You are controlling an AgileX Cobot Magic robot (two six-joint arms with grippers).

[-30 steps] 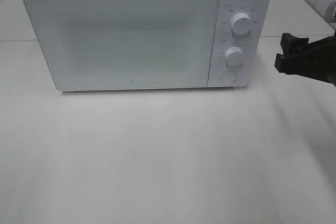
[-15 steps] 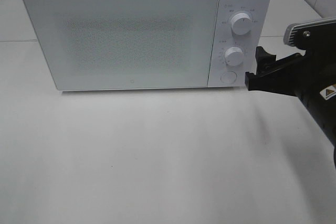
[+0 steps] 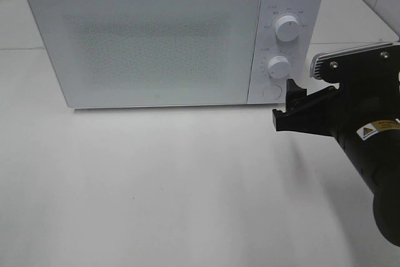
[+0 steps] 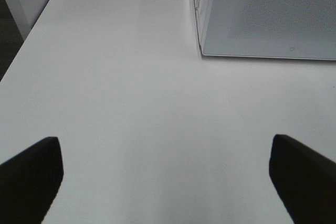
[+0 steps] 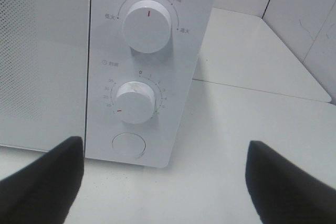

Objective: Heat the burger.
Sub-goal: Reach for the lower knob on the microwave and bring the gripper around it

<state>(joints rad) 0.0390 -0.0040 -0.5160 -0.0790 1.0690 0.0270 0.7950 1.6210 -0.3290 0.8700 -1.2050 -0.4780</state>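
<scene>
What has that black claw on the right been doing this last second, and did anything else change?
The black right gripper has swung in from the right edge, leftward toward the control panel of the boxy white microwave. Its jaws stay open, holding nothing. The microwave's door is still shut and its two round white knobs have not turned.

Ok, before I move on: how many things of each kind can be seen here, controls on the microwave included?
Microwave: 1
Knobs: 2, upper knob and lower knob
Round button: 1
Tools: 2, left tool and right tool, both open and empty
Burger: 0 in view
Total: 6
</scene>
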